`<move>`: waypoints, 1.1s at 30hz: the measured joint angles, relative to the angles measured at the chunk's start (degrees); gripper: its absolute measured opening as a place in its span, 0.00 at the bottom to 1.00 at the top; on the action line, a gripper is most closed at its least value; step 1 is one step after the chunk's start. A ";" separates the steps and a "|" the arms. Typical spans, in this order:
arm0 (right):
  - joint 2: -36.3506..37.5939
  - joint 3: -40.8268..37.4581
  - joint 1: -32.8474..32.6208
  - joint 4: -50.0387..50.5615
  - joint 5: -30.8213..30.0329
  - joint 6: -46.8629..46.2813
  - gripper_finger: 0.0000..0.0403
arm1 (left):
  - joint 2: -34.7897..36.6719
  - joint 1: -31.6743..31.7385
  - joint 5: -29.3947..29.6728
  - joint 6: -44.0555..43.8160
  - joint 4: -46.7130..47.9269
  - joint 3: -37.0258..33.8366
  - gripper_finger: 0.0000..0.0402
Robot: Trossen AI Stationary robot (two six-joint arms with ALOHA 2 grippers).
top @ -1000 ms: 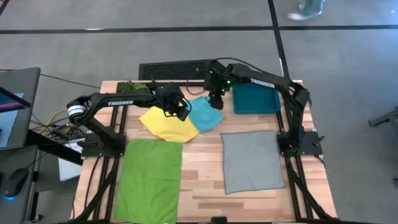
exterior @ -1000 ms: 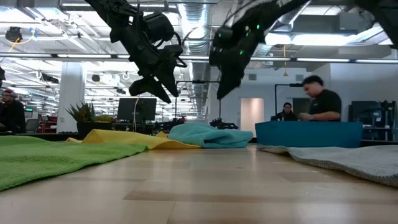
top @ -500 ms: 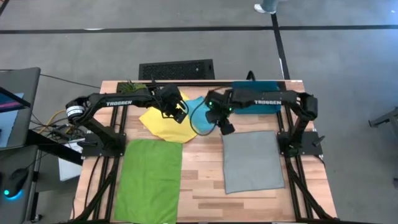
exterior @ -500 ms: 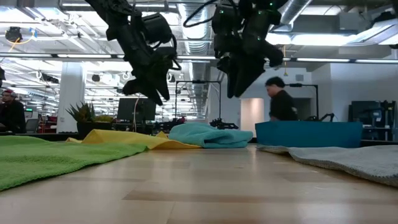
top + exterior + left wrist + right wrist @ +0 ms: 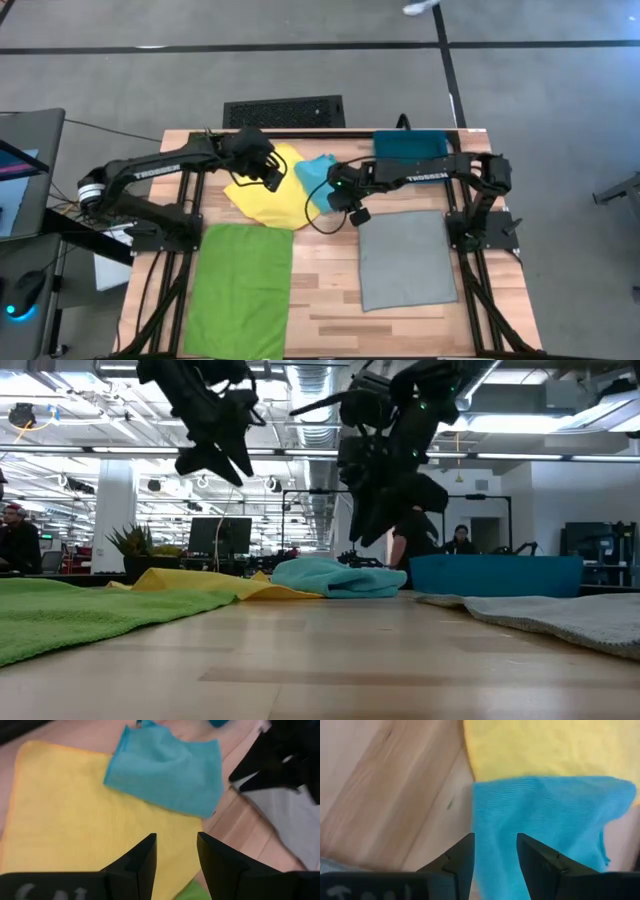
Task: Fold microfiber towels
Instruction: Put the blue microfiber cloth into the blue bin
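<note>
High view: none of the four towels looks folded yet — turquoise towel (image 5: 318, 180) lies rumpled at mid-back of the table, overlapping the yellow towel (image 5: 268, 195) just beside it toward the left arm, lime green towel (image 5: 238, 288) and grey towel (image 5: 404, 257) spread flat nearer the front, teal bin (image 5: 410, 146) behind and to the right-arm side. Right gripper (image 5: 353, 210) hangs over the turquoise towel's front edge, fingers apart and empty. Left gripper (image 5: 272, 176) hovers above the yellow towel beside the turquoise one, also parted, holding nothing.
</note>
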State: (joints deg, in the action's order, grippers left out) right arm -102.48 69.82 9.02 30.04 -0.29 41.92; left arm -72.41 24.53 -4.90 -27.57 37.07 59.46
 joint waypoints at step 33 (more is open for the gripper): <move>-4.13 -13.39 1.11 -17.68 -7.59 2.15 0.42 | 3.01 0.00 1.09 -0.96 -0.12 0.00 0.33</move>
State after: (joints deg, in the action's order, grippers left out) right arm -106.61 56.42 10.13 12.36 -7.88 44.07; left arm -69.41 24.53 -3.81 -28.53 36.95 59.46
